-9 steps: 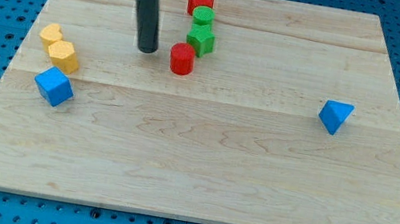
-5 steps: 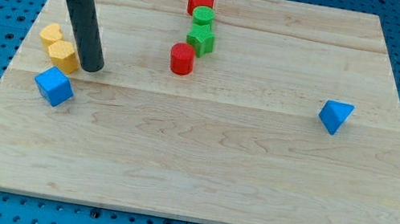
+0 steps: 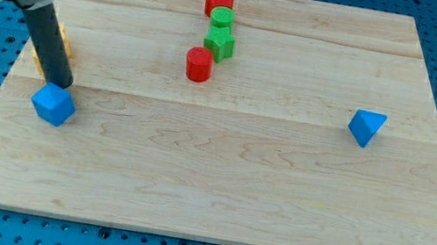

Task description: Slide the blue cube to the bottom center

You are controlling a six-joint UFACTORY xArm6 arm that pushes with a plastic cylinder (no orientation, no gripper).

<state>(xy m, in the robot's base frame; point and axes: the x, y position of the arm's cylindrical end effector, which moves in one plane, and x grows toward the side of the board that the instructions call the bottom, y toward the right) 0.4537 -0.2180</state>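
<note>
My tip [image 3: 60, 83], a bare rod with no pincer to clench, touches the blue cube [image 3: 53, 104] from behind near the worktop's [image 3: 276, 203] left edge, bottom centre lying rightward

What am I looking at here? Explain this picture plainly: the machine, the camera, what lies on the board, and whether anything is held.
This is one camera looking down at a wooden board on a blue pegboard. The dark rod coming in from the view's top left is the end of a robot arm. It has no gripper, so nothing is held: it only pushes blocks by sliding. My tip sits just above the blue cube, at or very near its top edge. Yellow blocks are mostly hidden behind the rod. Near the top centre stand a red star, a green cylinder, a green star-shaped block and a red cylinder. A blue triangular block lies at the view's right.
</note>
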